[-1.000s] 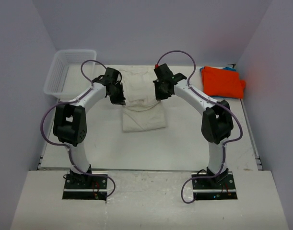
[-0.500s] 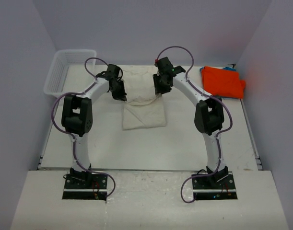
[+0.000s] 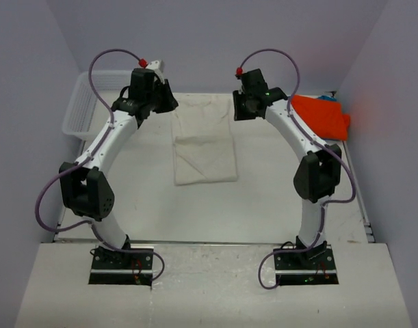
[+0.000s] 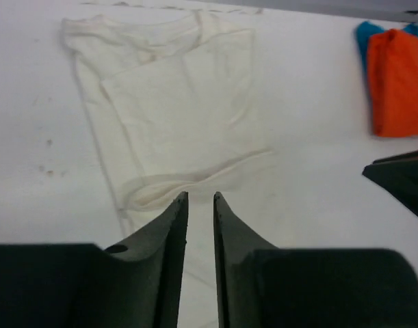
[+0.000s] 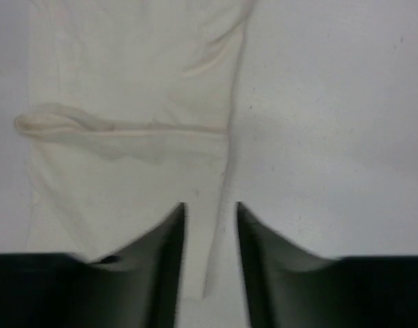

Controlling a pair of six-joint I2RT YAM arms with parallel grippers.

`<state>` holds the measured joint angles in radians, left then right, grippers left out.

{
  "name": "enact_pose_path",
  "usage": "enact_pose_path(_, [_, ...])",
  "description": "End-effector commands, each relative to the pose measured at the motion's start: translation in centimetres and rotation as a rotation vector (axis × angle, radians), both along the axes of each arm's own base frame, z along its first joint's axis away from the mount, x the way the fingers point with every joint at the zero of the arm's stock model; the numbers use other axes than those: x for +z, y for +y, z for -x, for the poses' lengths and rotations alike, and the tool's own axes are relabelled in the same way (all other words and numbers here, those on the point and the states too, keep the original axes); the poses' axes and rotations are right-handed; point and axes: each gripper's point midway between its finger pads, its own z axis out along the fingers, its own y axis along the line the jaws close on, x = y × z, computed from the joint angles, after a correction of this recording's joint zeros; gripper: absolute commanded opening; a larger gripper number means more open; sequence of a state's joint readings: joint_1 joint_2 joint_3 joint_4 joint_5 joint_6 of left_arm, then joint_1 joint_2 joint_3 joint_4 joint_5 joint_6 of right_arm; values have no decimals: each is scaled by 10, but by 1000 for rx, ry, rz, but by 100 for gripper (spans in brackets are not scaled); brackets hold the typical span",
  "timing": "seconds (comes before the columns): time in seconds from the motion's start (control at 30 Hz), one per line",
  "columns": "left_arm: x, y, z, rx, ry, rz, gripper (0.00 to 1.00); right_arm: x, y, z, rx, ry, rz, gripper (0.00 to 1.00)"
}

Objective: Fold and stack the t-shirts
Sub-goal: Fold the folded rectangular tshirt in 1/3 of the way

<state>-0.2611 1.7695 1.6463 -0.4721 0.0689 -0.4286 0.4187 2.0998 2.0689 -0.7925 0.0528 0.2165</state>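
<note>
Cream t-shirt [image 3: 204,147] lies flat and folded on the table below left gripper [image 4: 200,205] and right gripper [image 5: 210,212], both parted and empty, each poised equally close at 1 far corner.

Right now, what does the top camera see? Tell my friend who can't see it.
A folded cream t-shirt lies flat on the table between the raised left arm and right arm. An orange t-shirt sits at the far right, a white basket at the far left.
</note>
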Motion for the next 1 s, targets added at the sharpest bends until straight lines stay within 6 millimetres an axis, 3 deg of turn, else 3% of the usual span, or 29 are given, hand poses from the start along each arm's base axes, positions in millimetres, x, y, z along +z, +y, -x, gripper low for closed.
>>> enact_pose_path(0.0, [-28, -64, 39, -271, 124, 160, 15, 18, 7, 47, -4, 25, -150, 0])
enact_pose_path(0.03, [-51, -77, 50, -323, 192, 192, 0, -12, 12, 71, 13, 127, -176, 0])
enact_pose_path(0.1, [-69, -97, 62, -364, 254, 231, 0, -12, 35, 90, 74, 164, -297, 0])
enact_pose_path(0.17, [-88, -109, 71, -407, 296, 301, 0, -35, 46, 117, 94, 244, -340, 0])
enact_pose_path(0.23, [-102, -112, 72, -394, 323, 331, 0, -41, 57, 130, 125, 256, -354, 0])
enact_pose_path(0.37, [-126, -113, 68, -385, 378, 330, 0, -68, 61, 149, 138, 343, -344, 0])
enact_pose_path(0.53, [-138, -118, 61, -401, 398, 341, 0, -85, 62, 163, 138, 392, -364, 0])
enact_pose_path(0.7, [-150, -109, 58, -376, 406, 329, 0, -112, 54, 172, 111, 443, -319, 0])
enact_pose_path(0.97, [-180, -79, 45, -295, 445, 324, 0, -141, 38, 159, 4, 472, -198, 0])
